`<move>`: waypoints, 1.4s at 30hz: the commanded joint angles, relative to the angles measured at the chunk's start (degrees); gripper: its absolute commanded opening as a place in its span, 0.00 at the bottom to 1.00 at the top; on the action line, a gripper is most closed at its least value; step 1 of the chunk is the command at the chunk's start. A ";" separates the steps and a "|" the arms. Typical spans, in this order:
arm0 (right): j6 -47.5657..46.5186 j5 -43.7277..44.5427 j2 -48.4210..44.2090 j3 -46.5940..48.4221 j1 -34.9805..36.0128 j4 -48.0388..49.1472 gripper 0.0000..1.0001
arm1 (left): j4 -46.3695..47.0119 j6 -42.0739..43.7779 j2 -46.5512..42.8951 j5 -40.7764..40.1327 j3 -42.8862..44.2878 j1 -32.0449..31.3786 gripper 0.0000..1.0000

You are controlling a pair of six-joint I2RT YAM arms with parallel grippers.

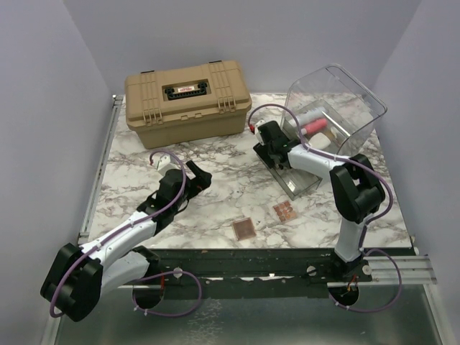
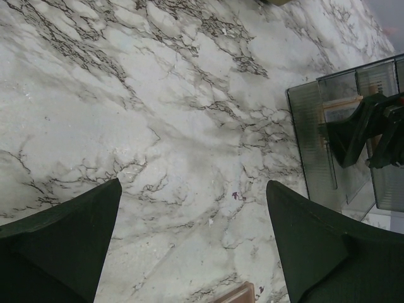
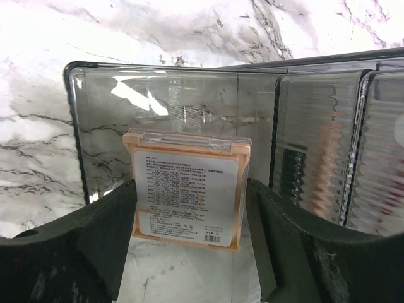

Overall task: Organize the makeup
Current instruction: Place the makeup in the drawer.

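In the right wrist view a square peach eyeshadow palette [image 3: 186,208] stands on edge, label side toward me, with my right gripper [image 3: 189,184] opening at its two side edges. It is inside the pulled-out grey drawer [image 3: 101,126] of the clear bin [image 1: 338,108]. Two more square brown-pink palettes [image 1: 243,230] [image 1: 284,211] lie flat on the marble near the front edge. A pink tube [image 1: 315,127] lies inside the bin. My left gripper [image 2: 192,184] hovers open over bare marble, with one palette's corner [image 2: 237,295] just below it.
A large tan hard case [image 1: 187,97] stands shut at the back left. The bin is tipped at the back right, its drawer [image 1: 298,183] sticking out toward the table's middle. A metal rail [image 1: 287,262] runs along the front edge.
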 commanded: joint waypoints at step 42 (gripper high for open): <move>51.65 -7.51 -28.86 -20.25 24.85 -4.60 1.00 | -1.50 -3.16 -5.33 -5.68 -4.13 0.77 0.99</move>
